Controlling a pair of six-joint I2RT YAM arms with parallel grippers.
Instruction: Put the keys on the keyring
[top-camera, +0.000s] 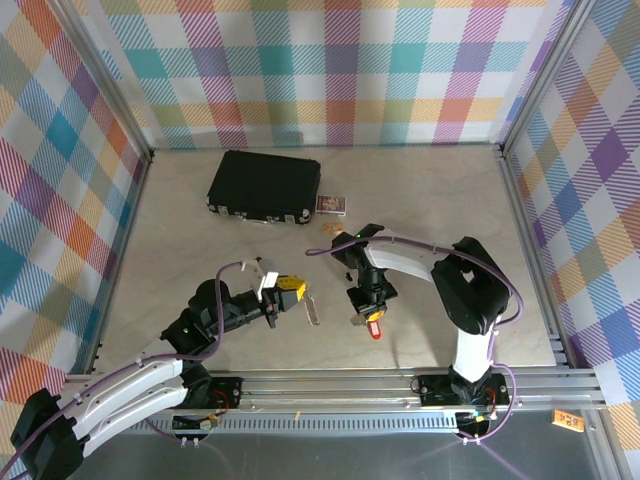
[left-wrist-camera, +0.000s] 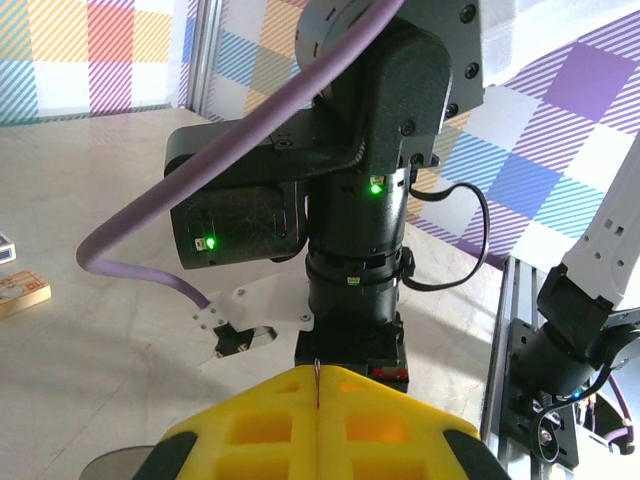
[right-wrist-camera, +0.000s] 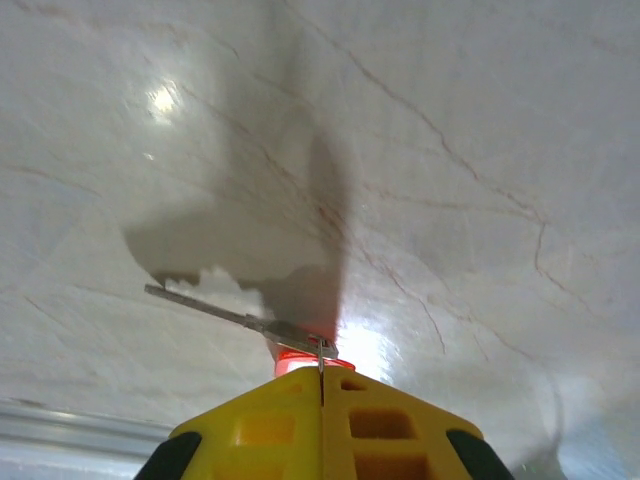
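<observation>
– Yellow pads on your left claw: together or apart?

– Together. On the left wrist camera your left claw (left-wrist-camera: 318, 385) has both pads pressed flush, with a thin sliver of metal pinched in the seam. From above, the same claw (top-camera: 300, 294) sits left of centre over the pale marbled tabletop (top-camera: 180, 240). A flat silvery key (top-camera: 313, 309) sticks out of its tip, slanting toward the near edge and a little to the right.

– What do you have behind it?

– A black case (top-camera: 265, 187) lies flat at the back. A small card box (top-camera: 332, 205) is just beside its right end, and a small tan block (top-camera: 325, 230) is a little nearer than the box.

– And further right?

– Your right claw (top-camera: 370, 312) points down, near the key but apart from it. It is closed as well, clamped on the red keyring (top-camera: 376, 328), whose tag pokes out on the near side of the fingers. On the right wrist camera, your right claw (right-wrist-camera: 321, 385) grips the keyring (right-wrist-camera: 300, 352) by its thin metal ring. A second key (right-wrist-camera: 215, 310) juts out to the left from the tag's metal end, over the tabletop. Whether that key touches the surface, I cannot tell.
</observation>
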